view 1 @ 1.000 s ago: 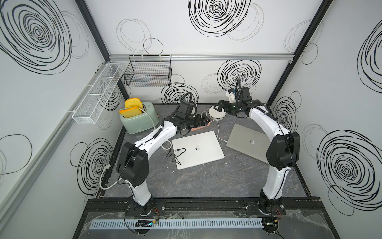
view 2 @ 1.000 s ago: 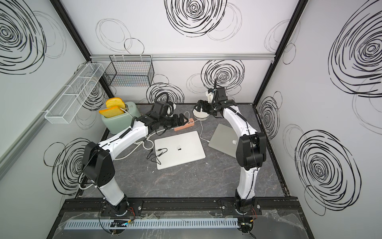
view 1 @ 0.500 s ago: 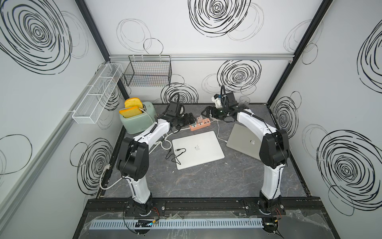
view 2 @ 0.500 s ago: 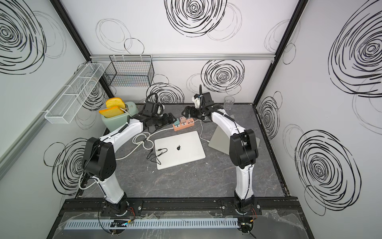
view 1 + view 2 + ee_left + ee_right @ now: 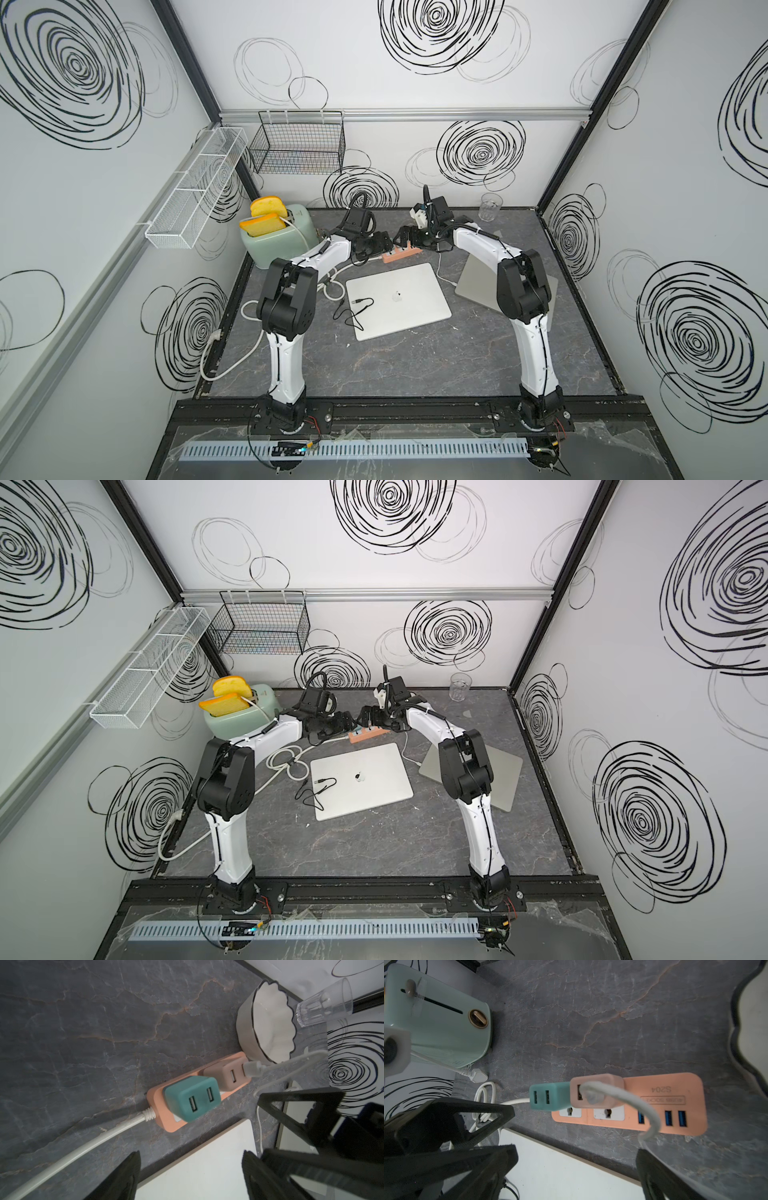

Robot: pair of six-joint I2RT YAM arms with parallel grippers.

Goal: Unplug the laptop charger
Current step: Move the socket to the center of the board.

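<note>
from the left wrist, a scalloped bowl (image 5: 268, 1022) just beside the orange power strip (image 5: 164, 1124), not made out in both top views. from the right wrist alone, the strip's blue ports (image 5: 671, 1118). pink laptop charger (image 5: 596, 1093) plugged into the strip beside a teal plug (image 5: 548, 1097), white cable (image 5: 633, 1103) in it. left pincer (image 5: 190, 1176) and right pincer (image 5: 576, 1172) both spread apart, gripping nothing. dark marbled worktop (image 5: 415, 365); white walls (image 5: 415, 104) with black spirals.

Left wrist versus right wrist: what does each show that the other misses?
Left wrist only: the glass. Right wrist only: the toaster, a loose plug and the blue USB ports. Both: the strip, the teal adapter and the pink adapter with the white cable plugged in.
</note>
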